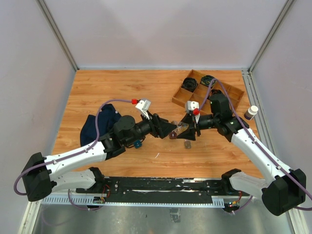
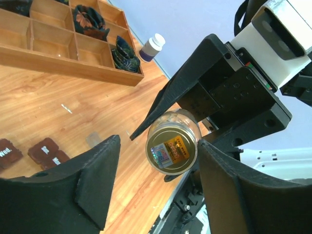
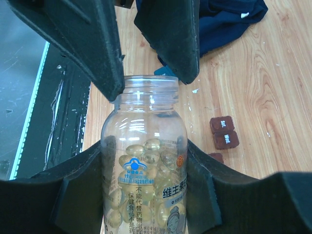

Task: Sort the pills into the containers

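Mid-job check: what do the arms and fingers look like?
The left arm and right arm have white links with black joints. A purple cable loops along each. The fingers are matte black wedges; a white camera with red trim tops each wrist.

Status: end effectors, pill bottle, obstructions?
Right end effector shut on clear plastic pill bottle. Left end effector open, flanking its neck. Several dark-brown square boxes on wooden table, untouched. Nothing in the way.

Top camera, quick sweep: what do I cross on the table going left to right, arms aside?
cloth → pill bottle → white-capped bottle
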Tool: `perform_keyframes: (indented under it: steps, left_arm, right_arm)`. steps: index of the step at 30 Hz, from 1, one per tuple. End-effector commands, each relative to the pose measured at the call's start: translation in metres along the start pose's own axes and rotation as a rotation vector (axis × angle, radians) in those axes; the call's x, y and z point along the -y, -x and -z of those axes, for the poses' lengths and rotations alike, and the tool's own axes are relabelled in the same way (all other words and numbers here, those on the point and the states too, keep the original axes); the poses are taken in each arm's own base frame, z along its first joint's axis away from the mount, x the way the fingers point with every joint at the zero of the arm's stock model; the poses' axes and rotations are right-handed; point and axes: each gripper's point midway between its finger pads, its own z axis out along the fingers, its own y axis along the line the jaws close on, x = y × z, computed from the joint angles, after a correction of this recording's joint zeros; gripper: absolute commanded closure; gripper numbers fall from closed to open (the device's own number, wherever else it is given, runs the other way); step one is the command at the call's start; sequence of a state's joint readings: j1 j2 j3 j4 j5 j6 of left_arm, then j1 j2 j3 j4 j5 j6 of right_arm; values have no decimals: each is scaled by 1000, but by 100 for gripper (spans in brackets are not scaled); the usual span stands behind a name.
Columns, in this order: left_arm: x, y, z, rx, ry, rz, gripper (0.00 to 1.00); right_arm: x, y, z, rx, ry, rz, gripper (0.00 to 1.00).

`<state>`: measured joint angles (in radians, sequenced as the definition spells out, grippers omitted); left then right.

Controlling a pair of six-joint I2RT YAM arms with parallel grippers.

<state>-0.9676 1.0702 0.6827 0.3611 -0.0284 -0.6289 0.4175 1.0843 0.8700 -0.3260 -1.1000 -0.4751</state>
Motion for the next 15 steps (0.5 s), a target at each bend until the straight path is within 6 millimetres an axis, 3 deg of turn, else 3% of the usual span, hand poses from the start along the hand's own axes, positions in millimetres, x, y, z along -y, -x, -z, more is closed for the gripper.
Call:
perform_keyframes:
  steps: [1, 9, 15]
  left_arm:
    - [15, 7, -5, 4, -45, -18, 37]
    - [27, -3, -5, -44, -123, -48, 63]
    - [39, -23, 0, -133, -323, -258, 79]
  right_arm:
    - [2, 10, 2, 26, 3, 44, 99]
    - [2, 10, 2, 26, 4, 43, 99]
    - [1, 11, 2, 29, 6, 45, 99]
